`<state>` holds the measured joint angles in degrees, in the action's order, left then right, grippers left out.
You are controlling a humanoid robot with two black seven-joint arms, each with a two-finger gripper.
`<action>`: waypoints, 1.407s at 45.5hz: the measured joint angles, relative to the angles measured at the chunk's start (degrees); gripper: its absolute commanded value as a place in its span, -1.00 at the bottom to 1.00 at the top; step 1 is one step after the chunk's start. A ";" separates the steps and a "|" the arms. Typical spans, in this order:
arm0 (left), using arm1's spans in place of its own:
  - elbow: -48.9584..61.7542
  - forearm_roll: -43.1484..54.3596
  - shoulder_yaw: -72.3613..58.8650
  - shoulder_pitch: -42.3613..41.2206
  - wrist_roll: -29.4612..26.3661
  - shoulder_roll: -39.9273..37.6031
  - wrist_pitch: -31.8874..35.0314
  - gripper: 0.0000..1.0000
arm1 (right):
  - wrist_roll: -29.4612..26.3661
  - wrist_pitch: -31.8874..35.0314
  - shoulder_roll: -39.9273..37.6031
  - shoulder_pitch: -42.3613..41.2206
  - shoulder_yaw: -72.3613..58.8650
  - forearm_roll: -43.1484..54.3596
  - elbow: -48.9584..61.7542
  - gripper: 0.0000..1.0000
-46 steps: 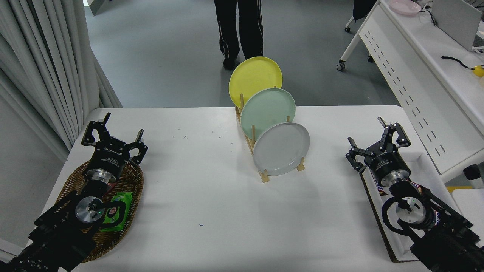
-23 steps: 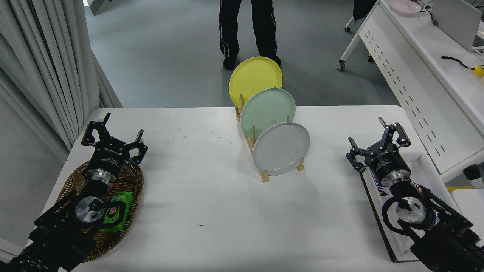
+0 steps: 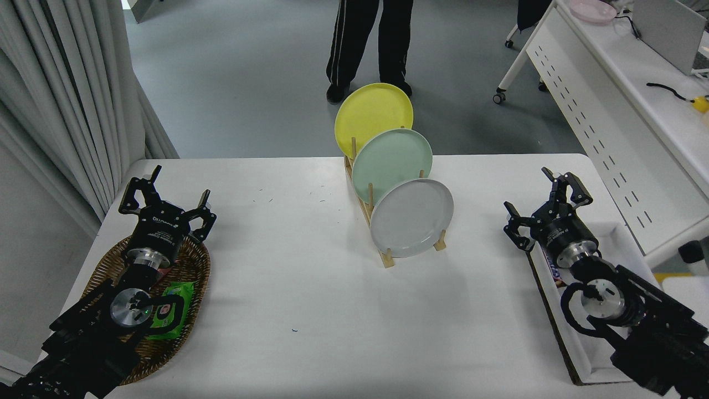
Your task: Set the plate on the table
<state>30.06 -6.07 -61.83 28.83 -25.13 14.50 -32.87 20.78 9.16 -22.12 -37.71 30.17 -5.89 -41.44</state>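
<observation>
Head view: plate (image 3: 411, 218) racked, well left of right gripper's (image 3: 536, 200) spread fingers.

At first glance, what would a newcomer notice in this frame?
Three plates standing on edge in a wooden rack at mid-table: yellow plate farthest, mint green plate in the middle, grey plate nearest. The open right gripper waits to its right; the open left gripper is parked over a wicker basket.
</observation>
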 measured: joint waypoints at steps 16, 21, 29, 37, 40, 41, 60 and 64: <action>0.00 0.00 -0.02 0.00 0.00 0.00 0.00 1.00 | -0.73 -7.72 -9.41 -6.55 -12.84 -6.55 -13.79 1.00; 0.01 0.00 -0.02 0.00 0.00 0.00 0.00 1.00 | -2.05 -9.00 -12.27 -8.66 -15.20 -7.26 -18.27 1.00; 0.00 0.01 -0.02 0.00 0.00 0.00 0.00 1.00 | -5.23 -10.22 -15.84 -12.58 -20.28 -7.81 -24.30 1.00; 0.00 0.01 0.01 0.00 0.00 0.00 0.00 1.00 | -9.64 -12.77 -16.37 -15.88 -23.03 -8.68 -27.03 1.00; 0.01 0.00 0.01 0.00 0.00 0.00 0.00 1.00 | -12.02 -13.73 -15.59 -16.94 -23.55 -8.79 -27.61 1.00; 0.00 0.00 0.01 0.00 0.00 0.00 0.00 1.00 | -12.63 -13.96 -15.37 -17.23 -23.65 -8.80 -27.73 1.00; 0.02 0.00 0.00 0.00 0.00 0.00 0.00 1.00 | -22.05 -18.53 -10.74 -23.57 -25.05 -8.72 -27.04 1.00; 0.02 0.01 0.00 0.00 0.00 0.00 0.00 1.00 | -22.67 -19.50 -9.55 -24.46 -25.39 -8.78 -26.41 1.00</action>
<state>30.08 -6.06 -61.84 28.83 -25.13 14.50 -32.88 -1.89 -10.34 -31.66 -62.16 4.78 -14.67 -67.85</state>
